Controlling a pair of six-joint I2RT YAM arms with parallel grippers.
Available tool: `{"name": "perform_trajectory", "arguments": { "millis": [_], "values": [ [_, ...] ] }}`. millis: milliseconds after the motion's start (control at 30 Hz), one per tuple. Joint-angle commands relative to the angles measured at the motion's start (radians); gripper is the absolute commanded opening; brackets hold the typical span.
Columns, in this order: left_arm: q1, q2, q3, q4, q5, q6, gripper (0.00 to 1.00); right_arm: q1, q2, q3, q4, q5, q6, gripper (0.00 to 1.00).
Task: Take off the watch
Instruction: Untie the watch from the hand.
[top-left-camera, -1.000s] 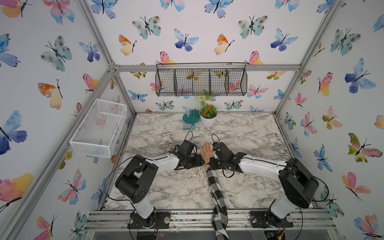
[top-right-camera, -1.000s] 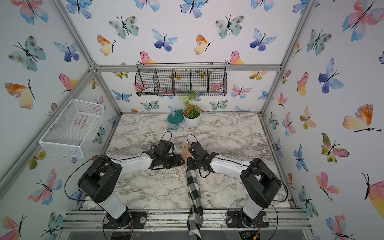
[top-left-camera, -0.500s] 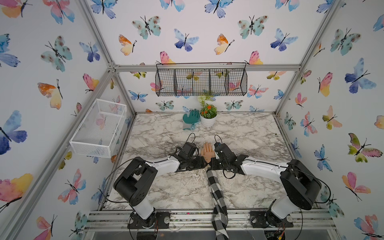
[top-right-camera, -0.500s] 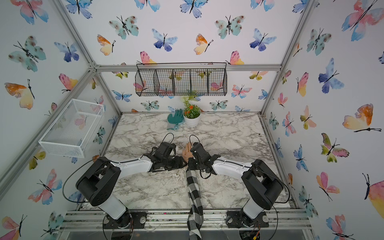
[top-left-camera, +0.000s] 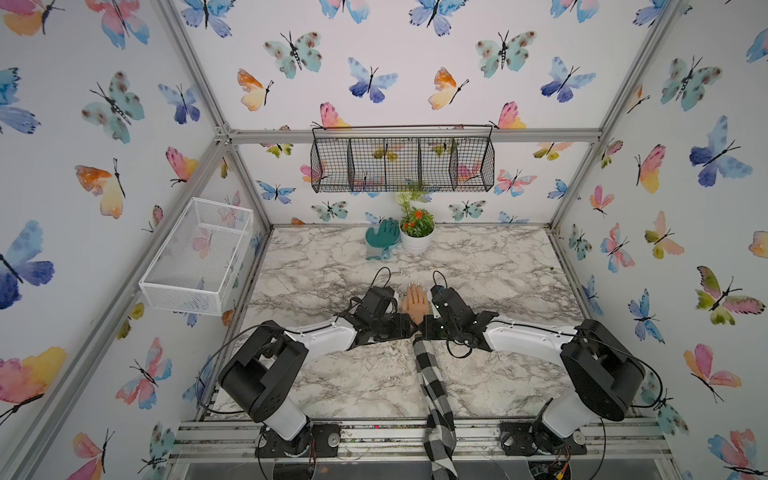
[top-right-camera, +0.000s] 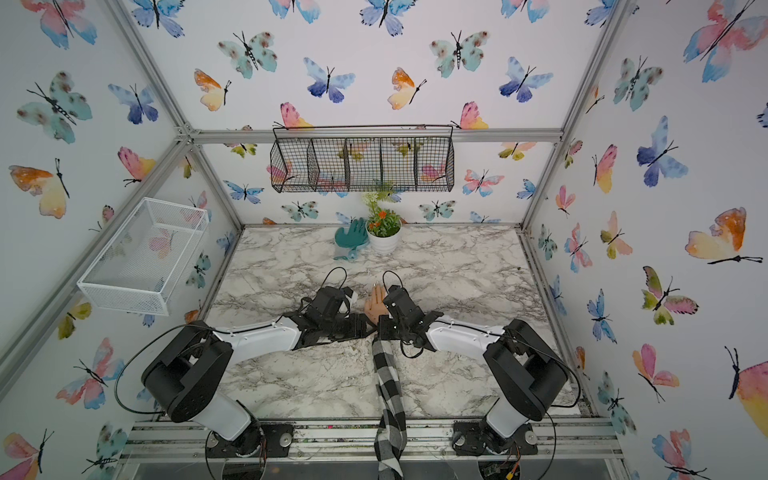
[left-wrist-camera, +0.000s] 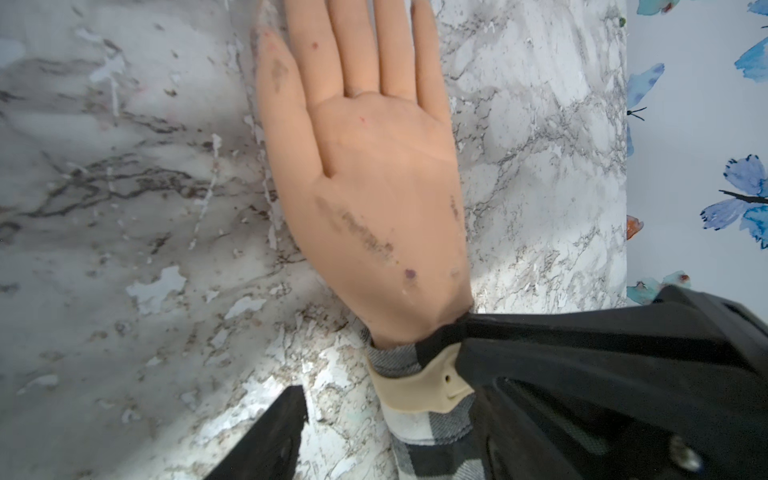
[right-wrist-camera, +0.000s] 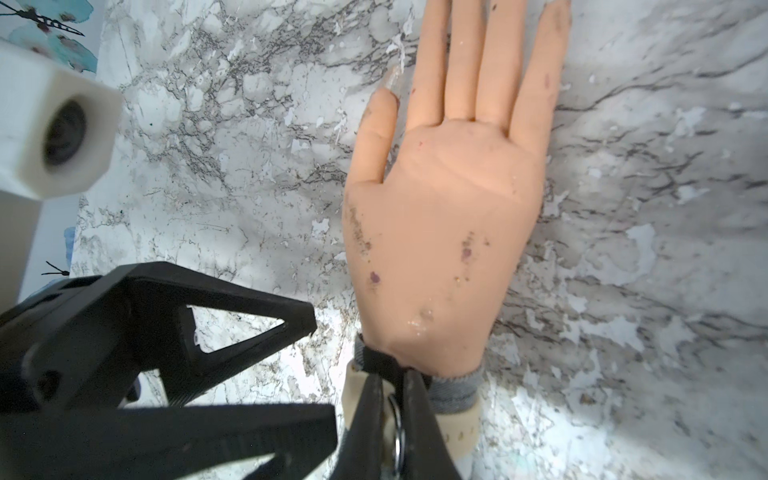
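While right claw (right-wrist-camera: 395, 380) pinches watch (left-wrist-camera: 415, 390) | sleeve (top-left-camera: 432, 382) beneath it | left claw (right-wrist-camera: 322, 370) alongside

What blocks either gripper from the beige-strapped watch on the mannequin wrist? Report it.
Nothing visible does. The right gripper is shut on the beige-strapped silvery wristwatch, which wraps the grey checked sleeve cuff at the peach mannequin hand's wrist. The open left gripper sits beside it on the thumb side, nothing between them.
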Motion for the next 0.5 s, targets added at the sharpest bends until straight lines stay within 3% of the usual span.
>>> {"name": "perform_trajectory", "arguments": {
  "millis": [0, 167, 400, 467],
  "values": [
    [-0.018, 0.037, 0.017, -0.019, 0.008, 0.009, 0.67, 0.003, 0.050, -0.067, -0.164, -0.030, 0.023, 0.08],
    [-0.020, 0.047, -0.025, -0.055, -0.037, 0.007, 0.65, -0.023, 0.029, -0.076, -0.212, 0.017, 0.044, 0.10],
    [-0.020, 0.041, -0.055, -0.070, -0.062, -0.001, 0.65, -0.053, 0.000, -0.053, -0.301, 0.080, 0.041, 0.29],
    [-0.020, 0.033, -0.060, -0.070, -0.064, -0.001, 0.64, -0.061, -0.008, -0.042, -0.327, 0.098, 0.030, 0.31]
  ]
}}
